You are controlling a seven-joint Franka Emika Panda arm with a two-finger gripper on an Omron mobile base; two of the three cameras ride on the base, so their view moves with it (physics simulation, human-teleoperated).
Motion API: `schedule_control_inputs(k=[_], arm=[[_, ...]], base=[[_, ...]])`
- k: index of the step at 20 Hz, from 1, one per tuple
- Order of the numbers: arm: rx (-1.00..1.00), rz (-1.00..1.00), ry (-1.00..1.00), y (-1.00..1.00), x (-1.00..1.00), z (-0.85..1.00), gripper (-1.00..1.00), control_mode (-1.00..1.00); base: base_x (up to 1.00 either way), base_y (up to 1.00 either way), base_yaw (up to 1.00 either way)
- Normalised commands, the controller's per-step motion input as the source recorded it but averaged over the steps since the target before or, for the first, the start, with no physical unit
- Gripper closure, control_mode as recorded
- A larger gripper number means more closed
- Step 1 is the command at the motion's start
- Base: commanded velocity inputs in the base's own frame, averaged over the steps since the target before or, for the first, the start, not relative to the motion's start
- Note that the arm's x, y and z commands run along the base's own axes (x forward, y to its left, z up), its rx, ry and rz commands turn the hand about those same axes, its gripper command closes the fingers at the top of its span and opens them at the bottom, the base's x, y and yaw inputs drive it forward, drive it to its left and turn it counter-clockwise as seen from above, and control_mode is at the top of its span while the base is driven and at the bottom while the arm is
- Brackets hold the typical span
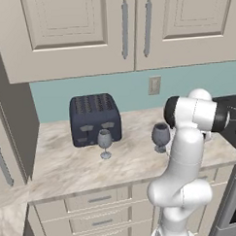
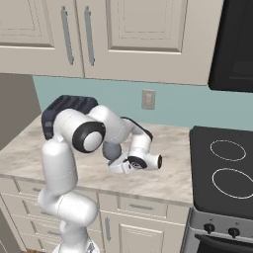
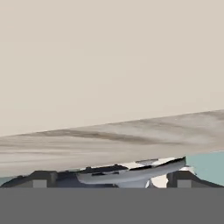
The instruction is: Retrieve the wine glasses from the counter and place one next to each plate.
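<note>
White arm segments (image 1: 183, 185) rise closest to the base cameras, bending forward and down over the beige marbled tabletop (image 1: 68, 166), with the wrist lowered near the tabletop beside the right-hand wine glass (image 1: 160, 136). From the hand view the tool (image 3: 109, 180) looks along a round grey glass foot (image 3: 131, 173) that lies between its two dark fingertips (image 3: 40, 179); the tips stand wide apart on either side of it and are not pressed against it, so the tool is spread and grips nothing. In the right base view the wrist sits low just above the stone, and a grey rounded bowl (image 2: 111, 150) shows just behind it, partly hidden by the forearm. Both wine glasses stand upright on the tabletop: the left-hand wine glass (image 1: 105, 143) is just in front of a dark navy toaster (image 1: 94, 119), near its right front corner, and the right-hand one stands apart from it toward the stove, close against the arm's elbow in the left base view. Behind them a teal wall (image 1: 89, 89) carries a pale outlet plate (image 1: 154, 85), and cream panelled upper cabinets (image 1: 77, 29) with grey bar handles hang above. Cream drawers (image 1: 99, 201) with grey handles run under the stone. A black cooktop (image 2: 222, 168) with two ringed burners adjoins the tabletop on the right, with knobs on its front panel below.
</note>
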Motion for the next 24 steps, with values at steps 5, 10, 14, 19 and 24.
schedule_control_inputs(k=[5,10,14,19,24], arm=[[-0.01,-0.05,0.03,0.36,0.00,0.00,1.00,-1.00],[0.00,-0.08,0.01,0.14,-0.01,0.09,1.00,-1.00],[0.01,-0.05,0.00,0.00,-0.22,0.52,1.00,-1.00],[0.05,-0.04,0.00,0.00,-0.29,0.69,1.00,-1.00],[0.05,-0.04,-0.01,-0.01,-0.56,0.82,1.00,-1.00]], base=[[0.00,0.00,0.00],[0.00,0.00,0.00],[0.00,0.00,0.00],[0.00,0.00,0.00],[0.00,0.00,0.00]])
